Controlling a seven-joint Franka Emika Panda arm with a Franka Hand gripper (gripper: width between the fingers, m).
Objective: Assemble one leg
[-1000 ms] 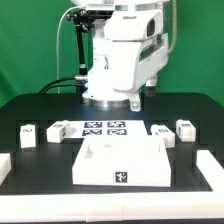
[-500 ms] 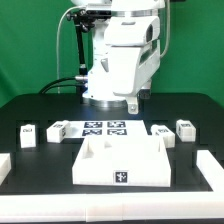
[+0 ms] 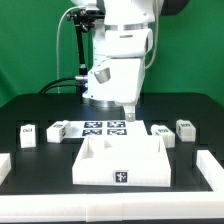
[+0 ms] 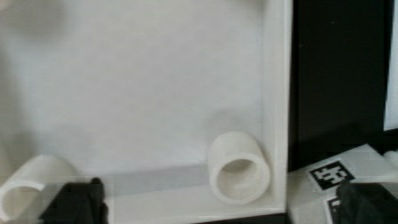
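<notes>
in the exterior view the white arm (image 3: pixel 120 50) leans down over the middle of the black bench (image 3: pixel 30 105), and its fingers (image 3: pixel 128 113) hang just above the far edge of the large white panel (image 3: pixel 122 165), close to the marker board (image 3: pixel 105 128); from here i cannot tell how far apart they stand. the leg (image 3: pixel 160 130) lies on the bench just to the exterior view's right of the marker board, near the panel's far corner, tag face showing, not touched by the fingers. a second leg (image 3: pixel 185 129) sits further to the right, and a third leg (image 3: pixel 60 130) and a fourth leg (image 3: pixel 28 133) lie on the board's other side, each apart from its neighbour. white parts also show at the near left (image 3: pixel 5 165) and near right (image 3: pixel 210 172) edges of the bench. in the wrist view the panel (image 4: pixel 143 90) fills most of the picture, with two raised hollow round posts in it. a tagged white block (image 4: pixel 338 172), seemingly a leg, lies just off the panel's edge on the dark bench. the fingers (image 4: pixel 75 200) appear as dark blurred tips set wide apart, with nothing gripped between them.
</notes>
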